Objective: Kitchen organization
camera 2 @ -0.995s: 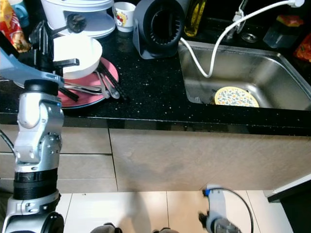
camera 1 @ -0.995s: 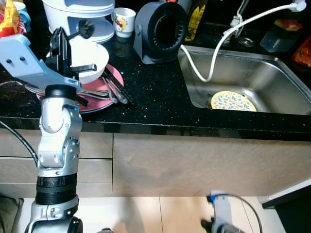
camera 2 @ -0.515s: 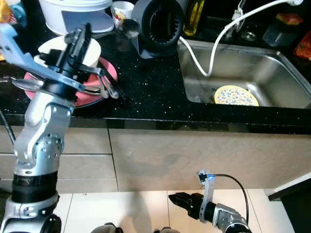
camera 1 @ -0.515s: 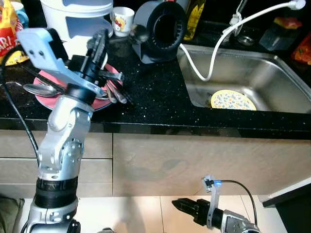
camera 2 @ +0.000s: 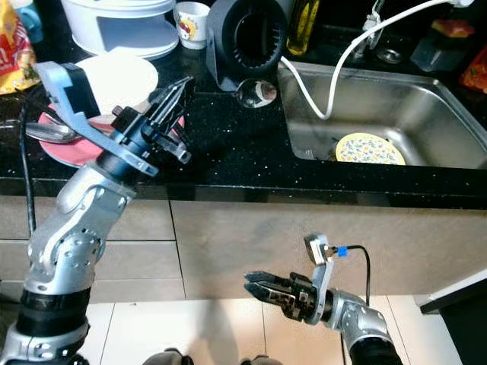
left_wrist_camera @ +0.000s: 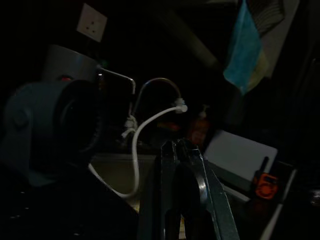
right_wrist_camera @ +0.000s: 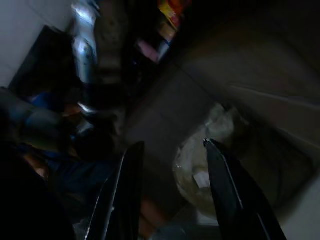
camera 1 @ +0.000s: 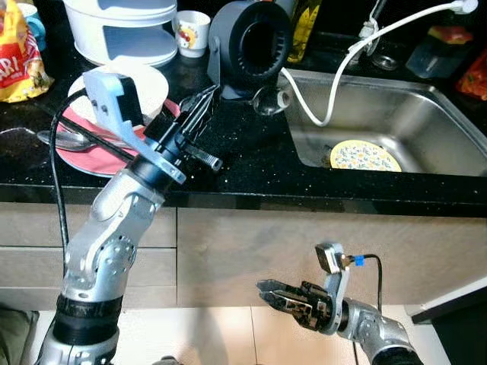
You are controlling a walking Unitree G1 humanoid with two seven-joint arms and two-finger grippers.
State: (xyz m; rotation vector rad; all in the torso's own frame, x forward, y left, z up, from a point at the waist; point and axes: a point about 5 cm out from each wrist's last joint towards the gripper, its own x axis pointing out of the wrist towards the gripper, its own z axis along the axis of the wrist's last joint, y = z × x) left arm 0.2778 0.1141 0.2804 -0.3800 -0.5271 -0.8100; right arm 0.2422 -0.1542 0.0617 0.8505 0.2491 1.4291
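Low by the cabinet fronts, the right gripper hangs with fingers spread and nothing between them. Up on the black counter, the left gripper is pinched tight on a ladle — its bowl hangs just beside the sink rim, with the pink plate of utensils behind.

No wording, brand or number can be made out with certainty anywhere in the pictures. Large white letters are printed on the red and yellow snack bag at the far left of the black speckled counter, but they are cut off and cannot be read. A coloured picture without legible text is carried by the small white mug.
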